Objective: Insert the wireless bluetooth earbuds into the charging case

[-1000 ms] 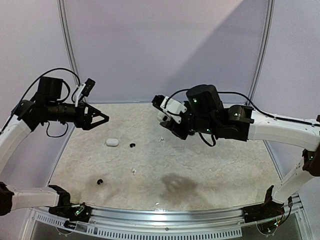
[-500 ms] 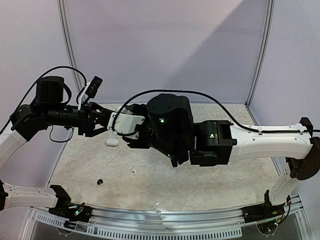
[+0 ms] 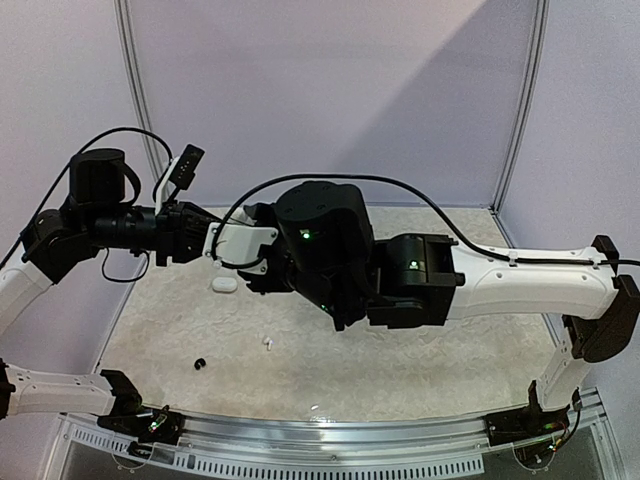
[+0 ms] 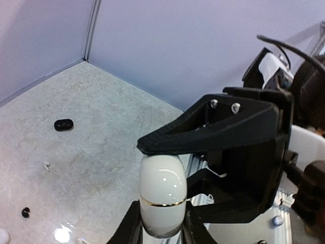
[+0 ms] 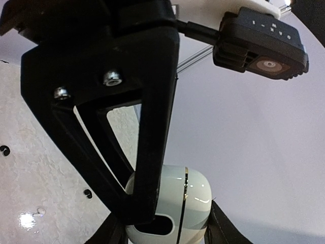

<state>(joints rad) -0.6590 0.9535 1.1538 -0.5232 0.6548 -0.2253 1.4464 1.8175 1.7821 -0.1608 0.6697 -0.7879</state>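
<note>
A white pebble-shaped charging case [image 4: 162, 195] with a thin gold seam hangs in mid-air, lid closed, and both grippers grip it. My left gripper [image 4: 161, 223] is shut on its lower half. My right gripper [image 5: 165, 223] is shut on the same case [image 5: 195, 203], and the left gripper's black finger crosses in front of it. In the top view the two grippers meet at the left, left gripper [image 3: 200, 238] against right gripper [image 3: 228, 252], hiding the case. Loose earbuds lie on the table: a white one [image 3: 267, 343] and a black one [image 3: 200, 363].
A second white case [image 3: 224, 284] lies on the mottled table below the meeting grippers. A black earbud, a black charging case and white earbuds [image 4: 46, 165] show in the left wrist view. The right arm [image 3: 400, 285] stretches across the table's middle. Purple walls enclose the back and sides.
The right arm swung from the right side across to the left, carrying the case up to the left gripper. The left gripper, open a second ago, has closed on the case.
</note>
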